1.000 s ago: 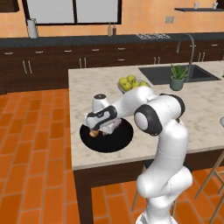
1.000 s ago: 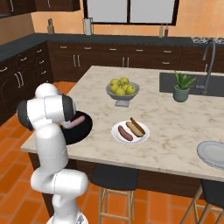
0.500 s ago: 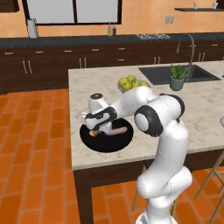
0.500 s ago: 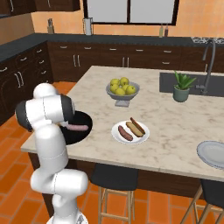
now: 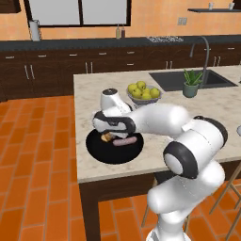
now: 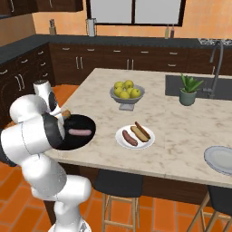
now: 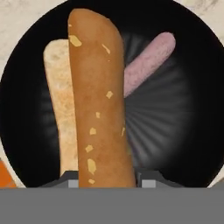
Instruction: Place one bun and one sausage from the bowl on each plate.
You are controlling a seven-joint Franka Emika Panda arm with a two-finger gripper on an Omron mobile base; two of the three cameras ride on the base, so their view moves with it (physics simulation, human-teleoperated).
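Note:
The glossy black bowl sits at the near left corner of the island. My gripper hovers just over it, shut on a brown bun. In the hand view the bun runs up from between my fingertips, its pale side to the left. One pink sausage lies on the bowl's floor, beside the bun. In the right base view the white plate holds a bun and a sausage, and the pale grey plate lies at the far right edge.
A grey footed bowl of yellow-green fruit stands behind the white plate. A small potted plant sits by the sink. Stools stand under the island's near edge.
My hand has risen a little out of the bowl with the bun, and the sausage beside it now shows more fully.

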